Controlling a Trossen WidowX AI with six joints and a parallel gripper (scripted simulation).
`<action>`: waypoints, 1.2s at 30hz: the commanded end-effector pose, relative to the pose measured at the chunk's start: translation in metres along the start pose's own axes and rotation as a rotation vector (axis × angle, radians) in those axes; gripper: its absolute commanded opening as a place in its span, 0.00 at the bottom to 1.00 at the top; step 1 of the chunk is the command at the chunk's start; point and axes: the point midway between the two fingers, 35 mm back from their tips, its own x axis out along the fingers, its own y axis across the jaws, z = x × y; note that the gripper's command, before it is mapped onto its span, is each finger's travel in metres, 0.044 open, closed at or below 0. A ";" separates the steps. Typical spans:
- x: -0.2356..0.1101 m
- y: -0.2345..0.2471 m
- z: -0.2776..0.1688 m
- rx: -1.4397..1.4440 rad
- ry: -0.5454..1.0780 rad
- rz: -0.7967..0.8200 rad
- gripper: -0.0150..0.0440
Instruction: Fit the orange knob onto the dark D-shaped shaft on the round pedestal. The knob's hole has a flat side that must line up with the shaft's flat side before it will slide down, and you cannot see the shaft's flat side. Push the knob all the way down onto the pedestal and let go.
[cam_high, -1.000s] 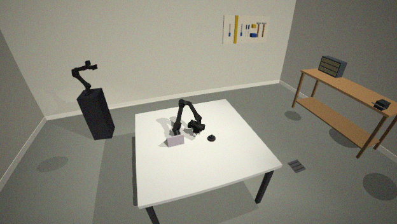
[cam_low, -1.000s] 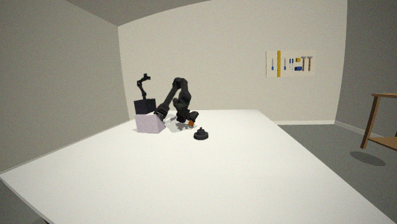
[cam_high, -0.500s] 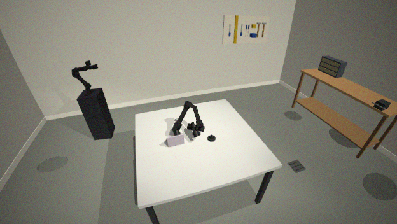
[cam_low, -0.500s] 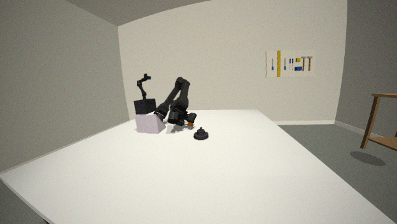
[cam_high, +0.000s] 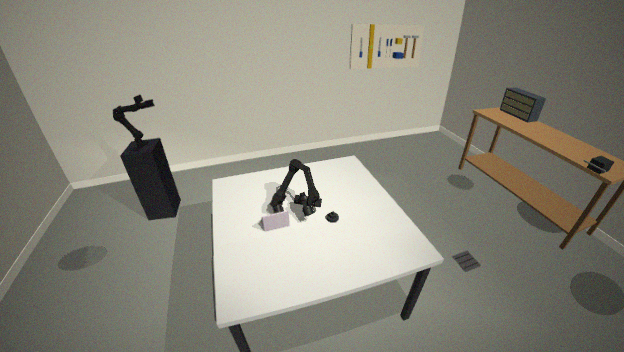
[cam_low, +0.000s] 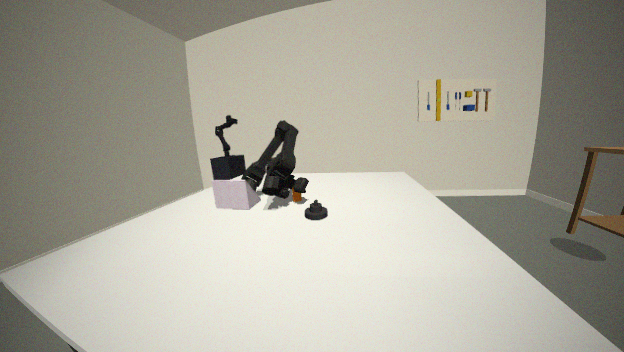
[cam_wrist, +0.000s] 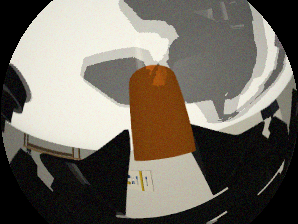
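The orange knob (cam_low: 297, 195) (cam_wrist: 160, 117) appears to stand on the white table (cam_high: 300, 270) (cam_low: 300, 280), between the fingers of my gripper (cam_high: 315, 206) (cam_low: 294, 190) (cam_wrist: 156, 130). The gripper is open around it, tilted low over the table. The wrist view shows a narrow gap between the knob and the left finger; contact at the right finger is unclear. The arm hides the knob in the top view. The dark round pedestal (cam_high: 332, 217) (cam_low: 316, 214) stands apart from the gripper, its short shaft (cam_low: 316, 202) pointing up. The knob's hole and the shaft's flat side are not visible.
A pale pink block (cam_high: 276, 221) (cam_low: 233, 194) stands on the table by the arm's base, left of the gripper in the top and exterior views. A second arm on a dark stand (cam_high: 152, 182) and a wooden workbench (cam_high: 555, 140) are away from the table.
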 end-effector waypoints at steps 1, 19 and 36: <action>0.000 0.000 0.000 0.000 0.001 0.001 0.69; 0.000 0.000 0.000 0.000 0.001 0.001 0.69; -0.004 -0.001 -0.007 -0.015 -0.062 -0.059 1.00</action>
